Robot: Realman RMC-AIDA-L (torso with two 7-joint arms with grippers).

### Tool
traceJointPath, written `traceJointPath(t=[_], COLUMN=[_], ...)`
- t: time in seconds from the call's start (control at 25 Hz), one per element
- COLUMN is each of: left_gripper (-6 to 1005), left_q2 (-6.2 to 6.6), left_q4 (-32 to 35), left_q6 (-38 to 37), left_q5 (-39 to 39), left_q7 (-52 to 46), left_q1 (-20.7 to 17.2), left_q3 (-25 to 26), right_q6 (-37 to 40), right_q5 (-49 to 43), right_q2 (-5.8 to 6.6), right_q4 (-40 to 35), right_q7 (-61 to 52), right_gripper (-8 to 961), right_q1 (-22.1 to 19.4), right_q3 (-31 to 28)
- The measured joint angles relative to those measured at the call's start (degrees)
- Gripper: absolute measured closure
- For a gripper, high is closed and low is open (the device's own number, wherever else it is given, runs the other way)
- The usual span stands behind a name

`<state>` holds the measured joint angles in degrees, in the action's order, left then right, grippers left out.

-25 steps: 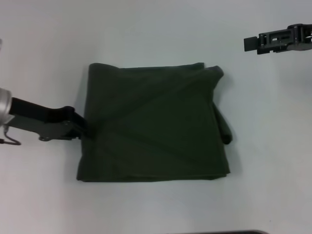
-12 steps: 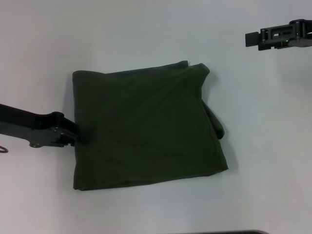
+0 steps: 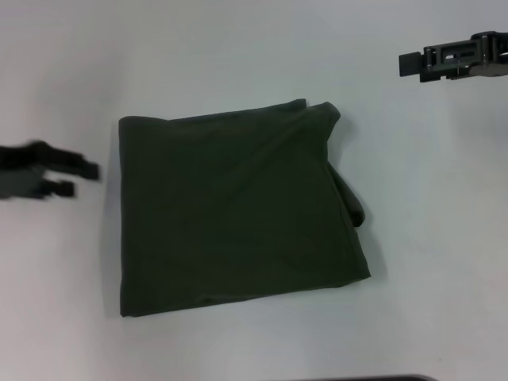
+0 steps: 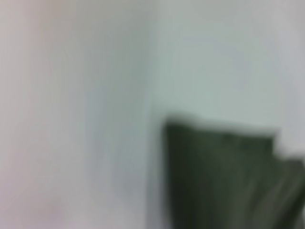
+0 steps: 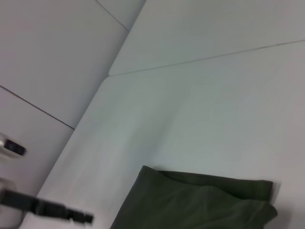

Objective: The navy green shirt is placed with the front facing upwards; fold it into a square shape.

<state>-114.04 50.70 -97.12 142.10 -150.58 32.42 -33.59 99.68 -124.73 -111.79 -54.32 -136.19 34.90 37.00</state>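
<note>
My left claw (image 3: 79,178) has let go of the shirt's (image 3: 238,210) left edge, where it was pinching half a second back, and has pulled away to the left; it now sits just off that edge with bare counter (image 3: 238,48) between them, its two fingers apart and holding nothing. The shirt itself has not shifted in that half second: it lies mid-counter as a rough dark green square, plain side up, no lettering showing, with a loose lump of fabric poking out along its right edge. My right claw (image 3: 409,66) is parked well off past the far right corner, and I cannot tell from here whether it is open or closed. I judge the shirt light, soft and limp; stacked layers will slide over one another and sag if lifted by one point, so I would take it by a corner or a folded edge, pinching all layers together, and drag low across the counter, not hoist it. That bulge on the right is where I would tidy, if anything. The head view gives me the whole outline and both claws. The right wrist view adds the counter's far border and seams, plus the shirt's far edge (image 5: 205,200) seen low, where a top layer overlaps the one beneath, and my left arm (image 5: 47,209) off in the distance. The left wrist view is smeared; only a shirt corner (image 4: 224,176) on pale counter reads
</note>
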Motion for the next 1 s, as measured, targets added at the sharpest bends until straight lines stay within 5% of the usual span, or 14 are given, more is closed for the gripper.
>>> traceJointPath(t=[0.08, 0.24, 0.48, 0.56, 0.6, 0.72, 1.0], left_gripper=[452, 417, 416, 415, 415, 414, 409], left_q2=[-0.55, -2.21, -4.3, -6.0, -7.82, -9.15, -9.19], left_q4=[4.12, 7.18, 4.14, 3.8, 3.16, 2.39, -5.96], left_q6=[-2.39, -15.76, -20.3, -20.23, -19.92, -19.62, -19.31], left_q5=[-2.58, -20.38, -31.45, -32.36, -32.88, -32.89, -33.21], left_q7=[3.11, 18.55, 34.8, 42.67, 49.92, 56.05, 70.84], left_q1=[-1.31, -4.51, -10.42, -12.0, -13.1, -13.78, -15.01], left_q3=[5.03, 13.73, 2.69, 1.0, 0.92, 0.43, 0.61], right_q6=[-0.03, 0.0, 1.51, 2.7, 3.43, 3.47, 2.18], right_q5=[0.05, 0.3, 6.96, 10.37, 12.63, 13.29, 13.22], right_q2=[-0.07, -0.61, -2.8, -4.4, -6.53, -7.92, -7.76], right_q4=[0.0, 0.0, 0.63, 1.45, 1.97, 3.36, 12.57], right_q7=[0.79, 3.69, 21.07, 32.83, 44.63, 53.97, 68.21], right_gripper=[116, 116, 115, 115, 116, 116, 105], right_q1=[0.09, 0.21, -1.06, -2.45, -4.26, -5.97, -9.63], right_q3=[0.24, 0.07, -0.17, -0.26, -0.07, 1.14, 4.64])
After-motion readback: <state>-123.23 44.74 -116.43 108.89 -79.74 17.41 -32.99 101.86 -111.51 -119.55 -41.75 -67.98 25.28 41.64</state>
